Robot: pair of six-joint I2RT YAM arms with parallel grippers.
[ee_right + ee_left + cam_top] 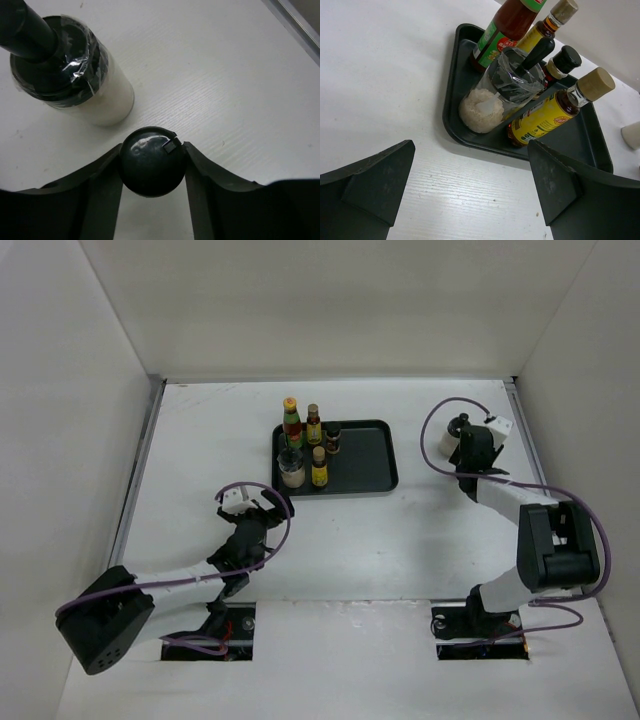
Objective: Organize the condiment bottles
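Top view: the black tray [370, 455] sits mid-bench [200, 440]. Four condiment bottles [314, 428] and a jar stand in its left part, the red bottle [292, 422] at the far-left corner. The left claw [262, 506] hovers over the bench, near the tray's near-left corner. The right claw [464, 428] is well apart from the tray, just beside a white-bodied jar [443, 440].

Left wrist view: the fingers [370, 185] stand wide apart, nothing between them. Ahead, a grain-filled jar [480, 107] and a yellow-labelled bottle [545, 117] occupy the tray's near corner.

Right wrist view: the claw is clamped on a dark-capped bottle [150, 162]; only its round cap shows. The white-bodied jar stands just beside.
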